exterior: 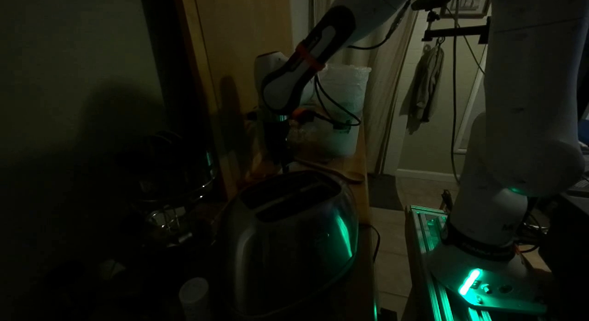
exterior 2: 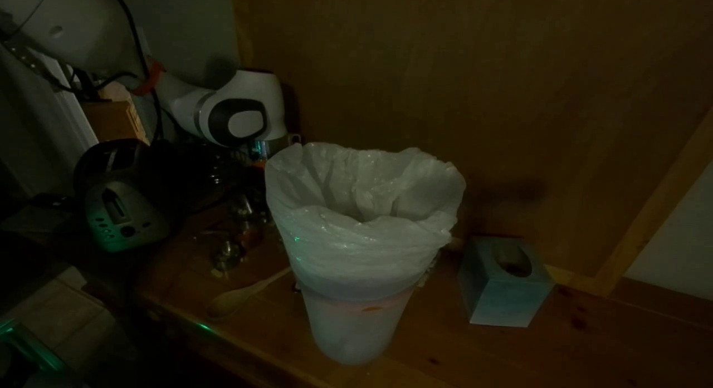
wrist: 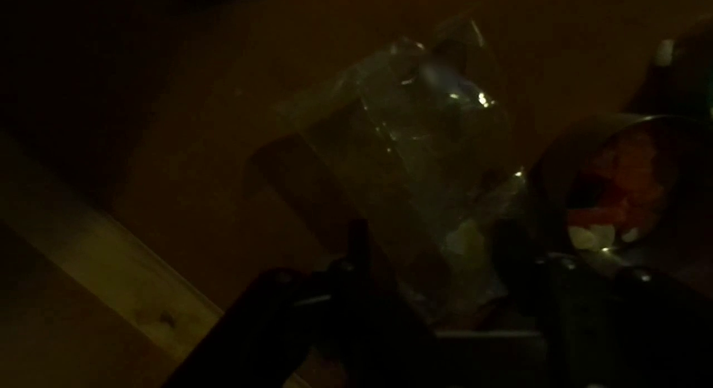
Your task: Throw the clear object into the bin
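Observation:
The clear object (wrist: 412, 148) is a crumpled transparent plastic package with bright glints, lying on the wooden surface in the wrist view. My gripper (wrist: 434, 246) is open, with dark fingers on either side of the package's near part; whether they touch it is too dark to tell. In an exterior view the gripper (exterior: 284, 166) points down behind the toaster. The bin (exterior 2: 362, 327) is a pale tapered container with a whitish plastic liner folded over its rim. It also shows behind the arm (exterior: 352, 137). I cannot make out the package for certain in either exterior view.
A toaster (exterior: 294, 247) stands in front of the gripper. A wooden spoon (exterior 2: 239, 299) lies near the bin. A round container with red and white contents (wrist: 618, 187) is right of the package. A tissue box (exterior 2: 504, 282) stands beside the bin. A wooden panel (exterior 2: 473, 87) rises behind.

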{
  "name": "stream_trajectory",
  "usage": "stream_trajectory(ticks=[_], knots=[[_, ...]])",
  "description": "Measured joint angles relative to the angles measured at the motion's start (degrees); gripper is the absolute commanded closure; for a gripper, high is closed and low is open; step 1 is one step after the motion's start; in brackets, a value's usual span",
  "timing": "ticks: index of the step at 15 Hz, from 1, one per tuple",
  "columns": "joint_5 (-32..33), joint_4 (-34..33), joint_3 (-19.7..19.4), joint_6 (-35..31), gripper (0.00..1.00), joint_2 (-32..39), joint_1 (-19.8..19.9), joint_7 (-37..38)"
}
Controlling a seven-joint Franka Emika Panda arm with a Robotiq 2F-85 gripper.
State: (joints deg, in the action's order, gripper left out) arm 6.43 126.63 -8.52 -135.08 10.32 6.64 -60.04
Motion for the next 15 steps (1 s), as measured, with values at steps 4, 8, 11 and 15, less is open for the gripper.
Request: stream_trajectory(ticks=[4, 8, 11, 15], knots=[[0.00, -1.40, 0.31, -0.03, 0.58, 1.81, 0.58, 0.11], [0.00, -2.24, 0.40, -0.01, 0.88, 2.61, 0.73, 0.31], [0.03, -2.50, 0.40, 0.06, 1.00, 2.64, 0.93, 0.43], [0.04, -2.51, 0.39, 0.57, 1.00, 2.70, 1.55, 0.52]])
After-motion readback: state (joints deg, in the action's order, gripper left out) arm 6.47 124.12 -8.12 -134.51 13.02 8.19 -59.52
